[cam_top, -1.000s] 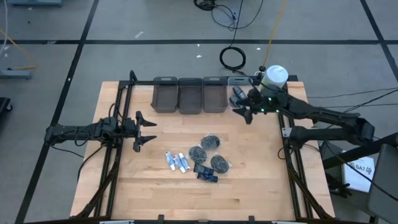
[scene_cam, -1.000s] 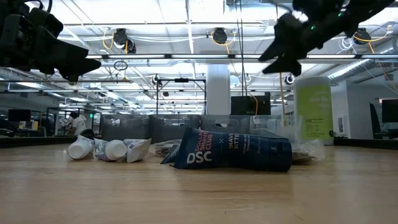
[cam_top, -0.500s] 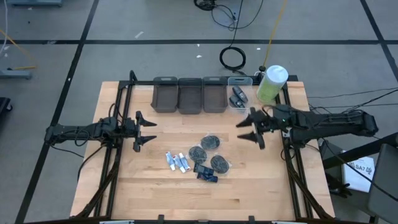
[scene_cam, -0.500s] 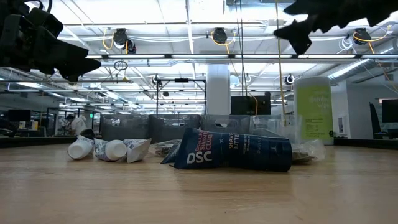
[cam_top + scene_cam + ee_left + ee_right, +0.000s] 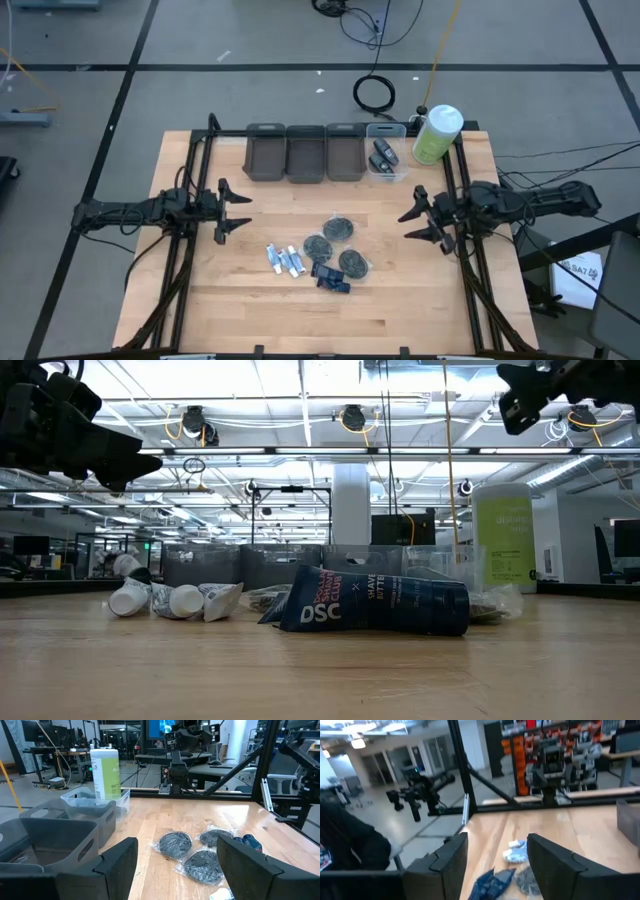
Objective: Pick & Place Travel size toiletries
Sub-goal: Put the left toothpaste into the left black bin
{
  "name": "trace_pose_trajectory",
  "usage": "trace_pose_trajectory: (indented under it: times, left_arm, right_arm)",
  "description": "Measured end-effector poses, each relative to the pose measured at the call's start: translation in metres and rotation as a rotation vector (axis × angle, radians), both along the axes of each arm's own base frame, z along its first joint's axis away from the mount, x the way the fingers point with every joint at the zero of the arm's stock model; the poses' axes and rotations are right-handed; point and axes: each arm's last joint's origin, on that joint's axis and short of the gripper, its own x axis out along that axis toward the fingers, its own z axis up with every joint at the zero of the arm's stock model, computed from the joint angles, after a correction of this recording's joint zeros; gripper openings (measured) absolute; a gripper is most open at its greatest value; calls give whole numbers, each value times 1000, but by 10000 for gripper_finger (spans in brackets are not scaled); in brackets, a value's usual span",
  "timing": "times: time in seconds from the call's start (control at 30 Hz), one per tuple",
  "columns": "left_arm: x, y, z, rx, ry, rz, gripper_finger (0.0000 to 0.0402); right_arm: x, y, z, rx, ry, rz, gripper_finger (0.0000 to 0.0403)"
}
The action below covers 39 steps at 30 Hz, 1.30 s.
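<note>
Toiletries loose on the bench, both grippers empty

Right gripper [image 5: 424,219], fingers wide, hovers just right of the discs [image 5: 340,228], tubes [image 5: 285,259] and packets [image 5: 331,277]; left gripper [image 5: 236,209] waits, spread. Light, crinkly, probably slippery: pinch across each middle.

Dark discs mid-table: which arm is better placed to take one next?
Probably the right. The right gripper is open, empty and facing the dark discs, with nothing between. The left gripper, also open, waits at the table's left side, nearer the white-and-blue tubes.
</note>
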Motion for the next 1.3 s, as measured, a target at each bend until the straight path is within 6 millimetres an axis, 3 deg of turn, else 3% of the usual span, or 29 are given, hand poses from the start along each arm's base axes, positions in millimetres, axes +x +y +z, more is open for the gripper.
trace_pose_trajectory:
  times: [0.57, 1.3]
  left_arm:
    - [0, 0, 0, 0, 0, 0, 267]
    - [0, 0, 6, -15, -60, 1, 267]
  right_arm:
    - [-16, -2, -51, 13, -171, -1, 124]
    - [-15, -2, -58, -296, -216, -33, 33]
